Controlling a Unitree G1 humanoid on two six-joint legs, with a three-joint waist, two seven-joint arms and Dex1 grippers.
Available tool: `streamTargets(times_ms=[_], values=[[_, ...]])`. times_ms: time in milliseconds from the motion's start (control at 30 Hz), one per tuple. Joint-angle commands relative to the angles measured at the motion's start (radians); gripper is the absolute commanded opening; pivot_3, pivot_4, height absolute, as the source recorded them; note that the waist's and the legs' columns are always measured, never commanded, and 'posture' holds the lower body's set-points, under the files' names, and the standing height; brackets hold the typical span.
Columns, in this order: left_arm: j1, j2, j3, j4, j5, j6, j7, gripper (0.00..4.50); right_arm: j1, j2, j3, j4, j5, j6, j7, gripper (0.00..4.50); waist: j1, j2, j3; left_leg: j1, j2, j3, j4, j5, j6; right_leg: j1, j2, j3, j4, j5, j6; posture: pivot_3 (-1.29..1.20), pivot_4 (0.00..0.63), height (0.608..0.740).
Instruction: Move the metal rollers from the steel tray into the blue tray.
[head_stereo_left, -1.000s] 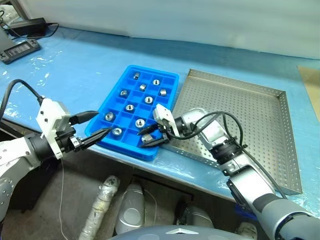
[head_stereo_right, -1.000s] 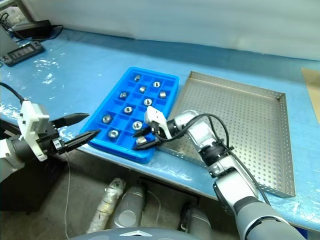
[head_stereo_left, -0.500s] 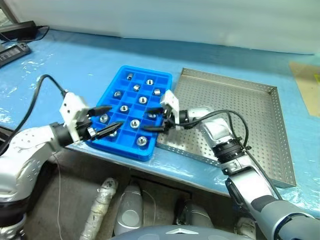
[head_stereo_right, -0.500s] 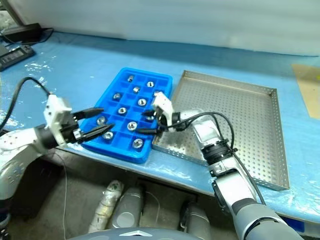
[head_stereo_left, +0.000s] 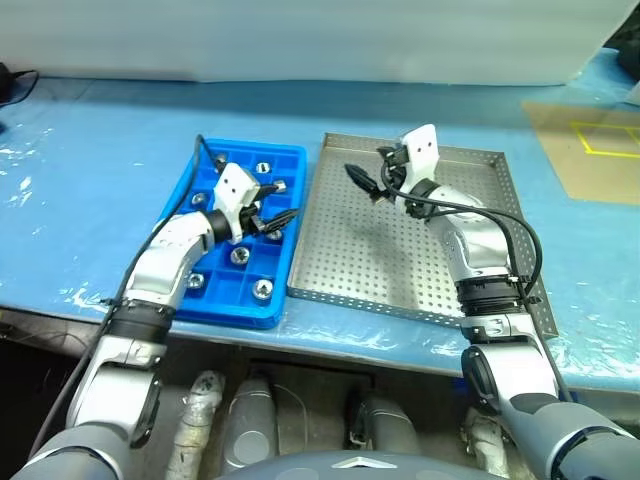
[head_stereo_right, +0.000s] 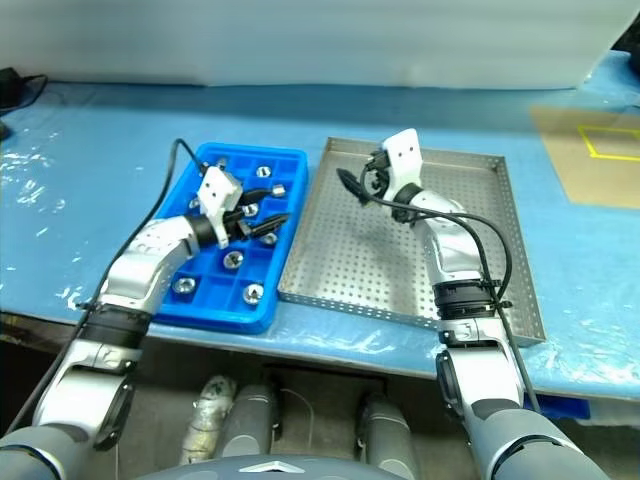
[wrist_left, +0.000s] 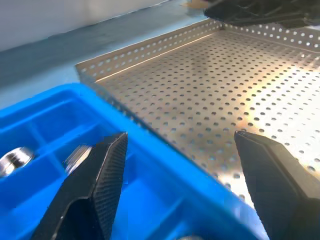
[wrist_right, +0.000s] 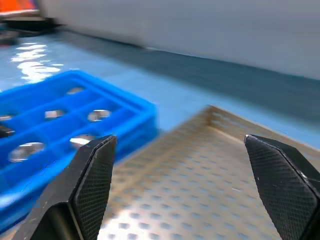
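The blue tray (head_stereo_left: 212, 208) lies on the table left of the steel tray (head_stereo_left: 420, 260), their long sides nearly touching. Several metal rollers (head_stereo_left: 240, 257) sit in separate compartments of the blue tray; the left wrist view shows some (wrist_left: 15, 160) and so does the right wrist view (wrist_right: 97, 116). My left gripper (head_stereo_left: 280, 202) hovers open over the blue tray's right side and points toward the steel tray, nothing between its fingers (wrist_left: 95, 185). Above the steel tray's far left part, my right gripper (head_stereo_left: 362, 180) stands wide open and points toward the blue tray, holding nothing.
The table is covered with blue plastic sheeting (head_stereo_left: 90, 170), and its front edge runs just below both trays. A tan mat with yellow tape (head_stereo_left: 590, 150) lies at the far right. A pale wall (head_stereo_left: 300, 40) closes off the back.
My right gripper opened wider and swung off the blue tray's near corner to above the steel tray. My left gripper moved from the blue tray's near left corner to over its right side. The camera view shifted.
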Motion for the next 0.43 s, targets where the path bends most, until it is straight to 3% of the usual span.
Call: streamTargets(times_ms=[33,300,433], values=[[-0.084,-0.035,0.019,0.087,0.007,-0.074,-0.022,3.59,0.032,-0.006,-0.024,-0.057,-0.018,-0.032,-0.073,4.19,-0.015,0.0,0.0,0.0,0.0,0.0,0.0,0.0,0.001,0.0,0.0,0.0,0.0,0.0,0.0,-0.09,0.15,0.74],[-0.22,-0.152,0.049,0.296,0.048,-0.161,0.069,3.59,0.039,-0.014,-0.065,0.037,-0.101,-0.065,-0.317,4.19,-0.038,0.0,0.0,0.001,-0.001,0.0,0.002,-0.001,0.002,0.003,-0.001,0.0,0.0,0.0,0.0,-0.15,0.15,0.74],[-0.232,-0.177,0.047,0.357,0.074,-0.219,0.073,3.59,0.06,-0.019,-0.055,0.011,-0.114,-0.064,-0.345,4.19,-0.042,0.0,0.0,0.002,-0.001,0.0,0.002,-0.001,0.002,0.003,-0.001,0.001,0.0,0.0,0.0,-0.19,0.15,0.74]])
